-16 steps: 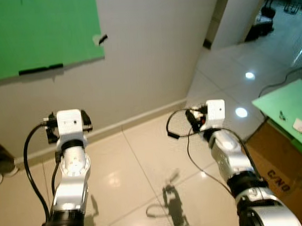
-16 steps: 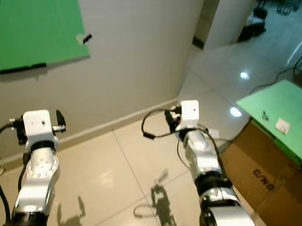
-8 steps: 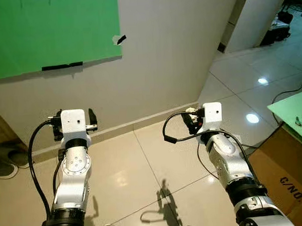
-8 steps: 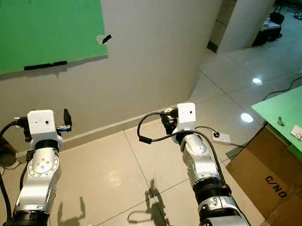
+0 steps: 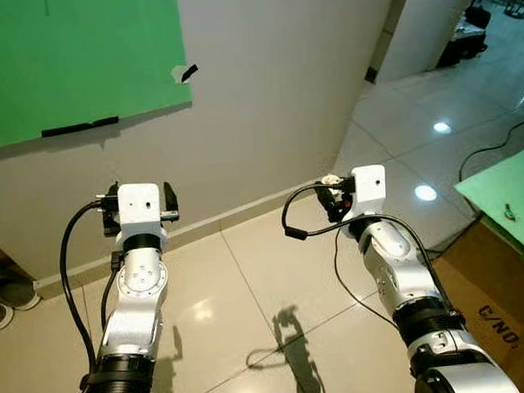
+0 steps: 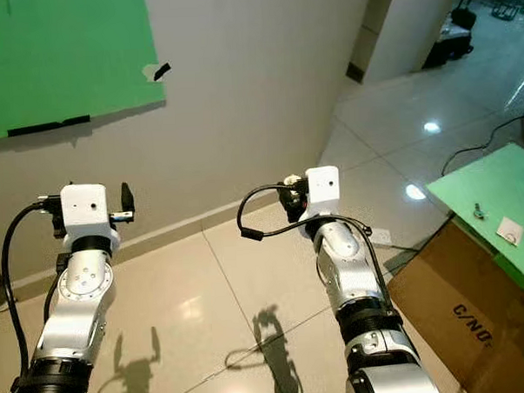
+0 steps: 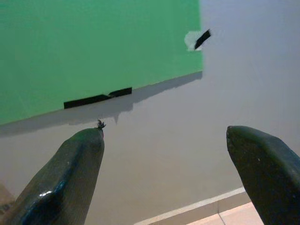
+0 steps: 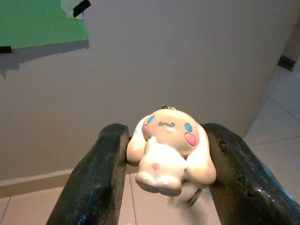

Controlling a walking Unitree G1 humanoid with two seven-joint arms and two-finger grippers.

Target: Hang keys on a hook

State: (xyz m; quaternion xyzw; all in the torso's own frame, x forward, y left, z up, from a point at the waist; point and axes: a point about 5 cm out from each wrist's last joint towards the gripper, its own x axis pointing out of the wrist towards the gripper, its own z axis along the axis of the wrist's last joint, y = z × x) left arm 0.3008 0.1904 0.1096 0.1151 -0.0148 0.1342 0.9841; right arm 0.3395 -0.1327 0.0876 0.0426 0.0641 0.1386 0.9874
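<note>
Both arms are raised toward a grey wall (image 5: 266, 83) that carries a green board (image 5: 74, 65). The right claw (image 8: 165, 164) is clamped on a keychain (image 8: 168, 149), a cream plush-style figure with long ears, blue eyes and pink cheeks, pinched between the two black fingers (image 8: 101, 183); a small metal fitting shows at the figure's top, and any keys below it are blurred and cannot be made out. In the head views the keychain appears as a pale spot at the front of the right wrist (image 5: 331, 181), well short of the wall.

The left claw (image 7: 168, 154) stands with its fingers wide apart and nothing between them, pointed at the lower edge of the green board. A strip of black tape (image 7: 97, 99) lies along that edge, and a short black piece (image 7: 202, 39) sits on a torn pale patch at the board's corner.

The floor (image 5: 249, 301) is glossy beige tile. At the far right stand a cardboard box (image 6: 463, 323) and a green surface (image 6: 497, 208) bearing a small metal item and a white tag.
</note>
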